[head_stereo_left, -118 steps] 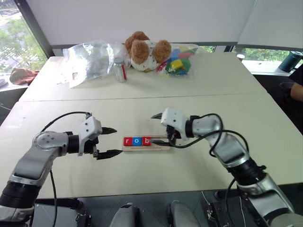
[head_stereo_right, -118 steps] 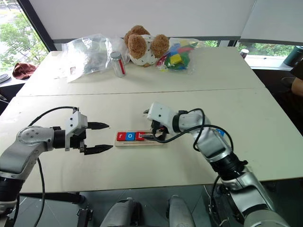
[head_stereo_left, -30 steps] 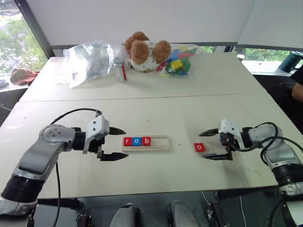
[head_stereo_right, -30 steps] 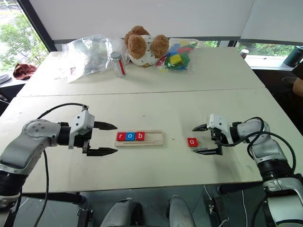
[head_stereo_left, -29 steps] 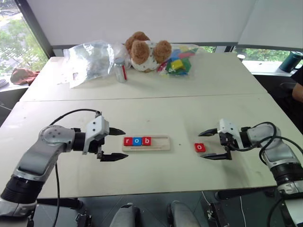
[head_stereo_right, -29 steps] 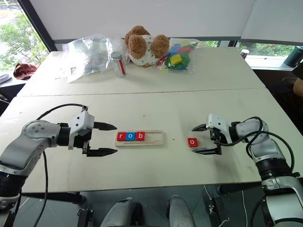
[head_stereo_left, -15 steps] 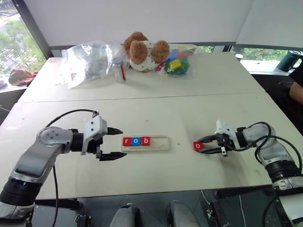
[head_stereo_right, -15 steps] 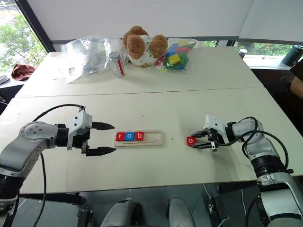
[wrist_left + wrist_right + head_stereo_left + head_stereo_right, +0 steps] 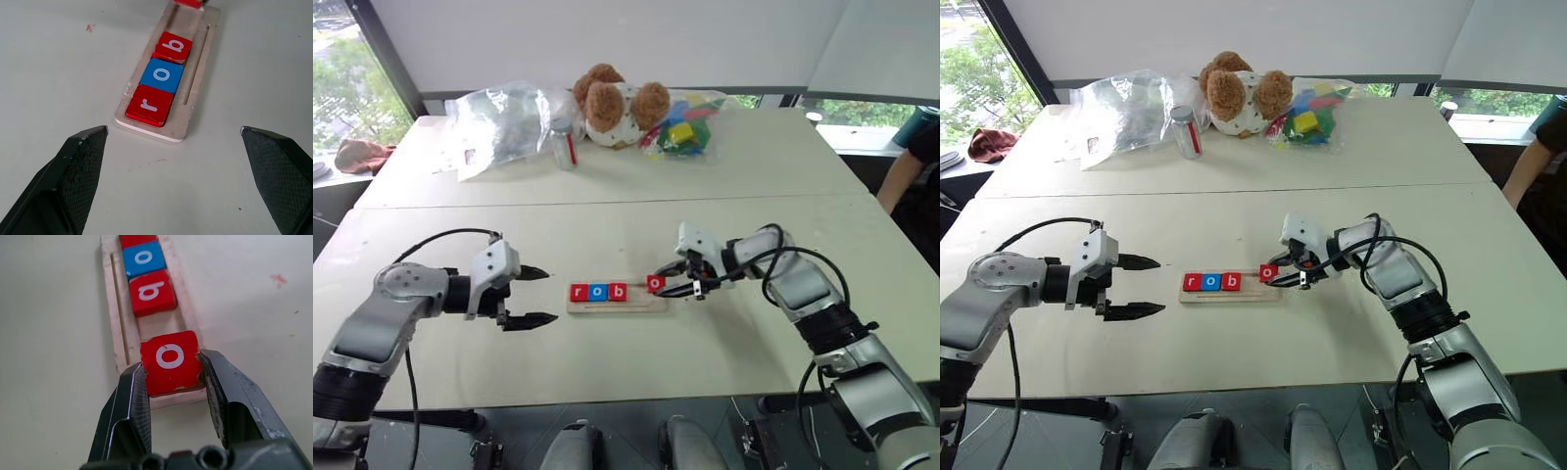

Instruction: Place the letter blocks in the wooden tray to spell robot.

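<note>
The wooden tray lies mid-table holding three letter blocks in a row: red "r", blue "o" and red "b". My right gripper is shut on a red "o" block, held over the tray's right end, just right of the "b". To the left of the tray my left gripper stands open and empty, its fingertips just short of the tray's left end.
Along the far table edge lie a clear plastic bag, a small can, a teddy bear and a bag of multicoloured toy blocks. A person's arm shows at the right edge.
My right gripper shut on the red "o" block out on the right of the table and carried it left to the tray's right end. The left gripper stayed open and drifted slightly left.
</note>
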{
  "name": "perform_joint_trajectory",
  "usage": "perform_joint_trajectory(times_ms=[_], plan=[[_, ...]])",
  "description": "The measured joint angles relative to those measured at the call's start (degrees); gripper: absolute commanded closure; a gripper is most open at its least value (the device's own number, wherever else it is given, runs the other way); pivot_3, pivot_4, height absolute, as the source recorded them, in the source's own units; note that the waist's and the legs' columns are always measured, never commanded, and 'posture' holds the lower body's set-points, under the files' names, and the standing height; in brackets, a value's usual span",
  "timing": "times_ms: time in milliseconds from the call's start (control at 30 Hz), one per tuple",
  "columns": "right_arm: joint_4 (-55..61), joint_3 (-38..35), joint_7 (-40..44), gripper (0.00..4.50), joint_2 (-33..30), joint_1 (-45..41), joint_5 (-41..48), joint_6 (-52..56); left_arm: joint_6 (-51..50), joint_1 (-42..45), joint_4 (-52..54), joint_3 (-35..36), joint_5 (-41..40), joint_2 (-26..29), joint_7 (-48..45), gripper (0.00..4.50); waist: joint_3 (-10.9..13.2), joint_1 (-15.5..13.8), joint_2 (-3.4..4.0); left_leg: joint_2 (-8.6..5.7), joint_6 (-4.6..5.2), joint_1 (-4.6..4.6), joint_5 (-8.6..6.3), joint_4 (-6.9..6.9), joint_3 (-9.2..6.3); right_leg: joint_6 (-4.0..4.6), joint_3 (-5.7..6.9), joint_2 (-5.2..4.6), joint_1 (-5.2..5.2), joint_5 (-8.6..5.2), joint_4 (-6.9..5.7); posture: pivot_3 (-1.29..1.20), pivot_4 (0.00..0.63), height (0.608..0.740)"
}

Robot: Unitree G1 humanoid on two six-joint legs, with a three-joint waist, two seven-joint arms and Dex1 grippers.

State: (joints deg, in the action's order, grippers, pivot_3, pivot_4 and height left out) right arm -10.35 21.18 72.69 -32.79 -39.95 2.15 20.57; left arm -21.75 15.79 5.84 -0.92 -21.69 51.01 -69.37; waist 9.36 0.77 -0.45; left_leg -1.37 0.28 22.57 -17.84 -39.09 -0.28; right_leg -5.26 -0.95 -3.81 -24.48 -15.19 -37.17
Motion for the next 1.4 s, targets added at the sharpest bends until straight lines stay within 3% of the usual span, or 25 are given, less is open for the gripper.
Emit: perform_joint_trajectory(times_ms=[1233, 1400], plan=[[-7.69, 3.18, -1.87, 3.38, 8.68, -4.23, -4.13, -3.59, -1.42, -4.11, 4.02, 0.21, -0.3, -3.28, 5.85, 0.0, 0.0, 0.16, 0.0, 0.02, -0.01, -0.01, 0.01, 0.01, 0.0, 0.0, 0.03, 0.05, -0.04, 0.0, -0.06, 0.0, 0.15, 0.74], [-8.07, 3.17, -1.71, 0.91, 8.7, -4.97, -4.28, -4.06, -1.38, -3.92, 3.89, 0.21, -0.25, -3.64, 5.88, 0.0, 0.0, 0.17, 0.0, 0.02, -0.01, -0.01, 0.01, 0.01, 0.0, 0.0, 0.03, 0.05, -0.04, 0.0, -0.06, 0.0, 0.15, 0.74]])
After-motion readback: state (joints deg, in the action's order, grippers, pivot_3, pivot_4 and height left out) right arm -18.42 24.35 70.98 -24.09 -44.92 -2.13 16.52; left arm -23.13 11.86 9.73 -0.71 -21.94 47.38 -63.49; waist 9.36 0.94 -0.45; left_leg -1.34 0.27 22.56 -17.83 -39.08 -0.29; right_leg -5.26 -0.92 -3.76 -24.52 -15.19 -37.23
